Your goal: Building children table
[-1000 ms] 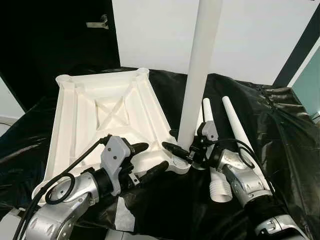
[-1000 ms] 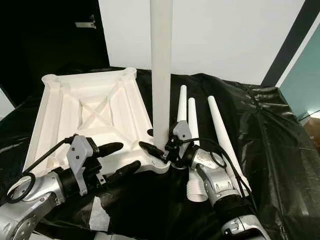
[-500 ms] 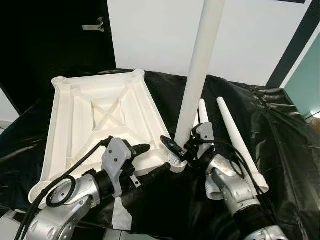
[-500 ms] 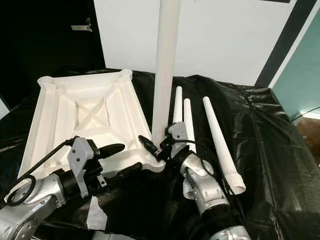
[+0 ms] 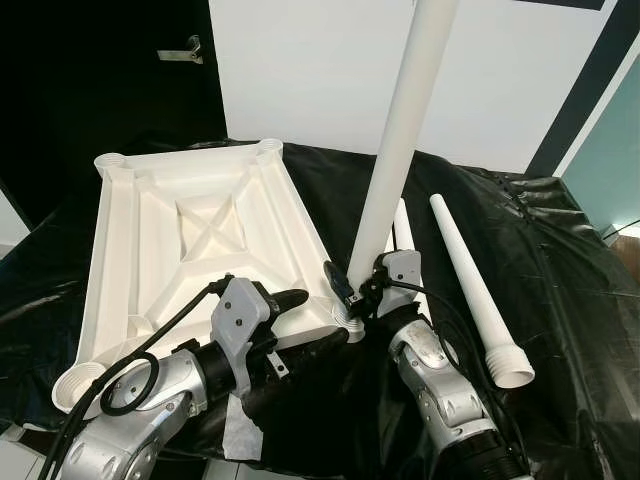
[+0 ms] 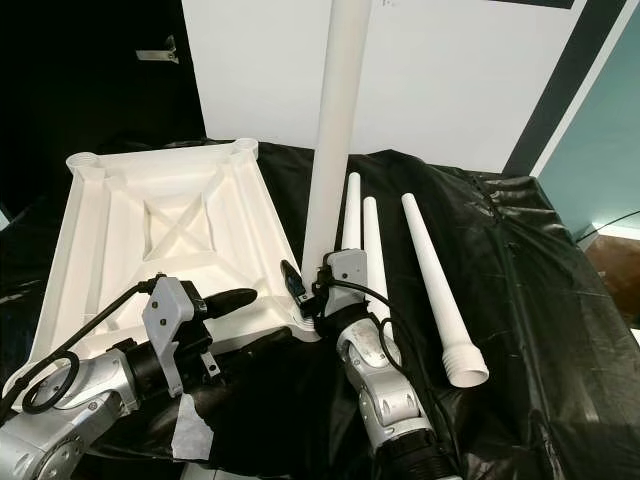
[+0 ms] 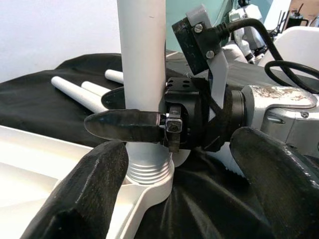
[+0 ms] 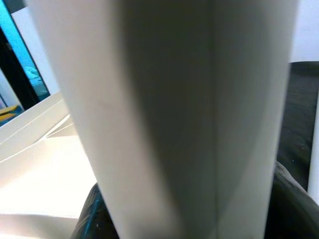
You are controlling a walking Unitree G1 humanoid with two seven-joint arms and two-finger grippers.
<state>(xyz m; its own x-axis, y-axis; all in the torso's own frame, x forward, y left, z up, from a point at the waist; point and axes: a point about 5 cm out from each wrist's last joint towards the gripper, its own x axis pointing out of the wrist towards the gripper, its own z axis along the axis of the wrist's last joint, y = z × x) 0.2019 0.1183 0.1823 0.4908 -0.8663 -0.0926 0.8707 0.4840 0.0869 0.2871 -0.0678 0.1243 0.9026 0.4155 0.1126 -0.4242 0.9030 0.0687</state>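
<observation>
a: screwing the first leg is the step now, i think. the upright table leg (image 5: pixel 400 150) stands in the corner socket (image 5: pixel 345 322) of the upside-down white table top (image 5: pixel 190 235), just below the centre of the left eye picture, and it leans a little toward the upper right.

b: and who holds it?

a: the right gripper (image 5: pixel 352 293). its black fingers are closed around the leg, just above the ribbed threaded end; the left wrist view shows one finger (image 7: pixel 124 125) pressed across the tube. the left gripper (image 5: pixel 300 320) waits at the lower left, fingers spread wide and holding nothing, next to the near edge of the top.

b: what does the next move need?

a: in my judgement, to make the leg straight and turn it until the thread sits down fully; some ribs are above the socket rim. the left gripper could steady the table top so it does not slide on the black plastic sheet (image 5: pixel 560 260).

b: and after?

a: three loose legs (image 6: pixel 430 275) lie at the right of the frame, and three corner sockets are not yet filled.
</observation>
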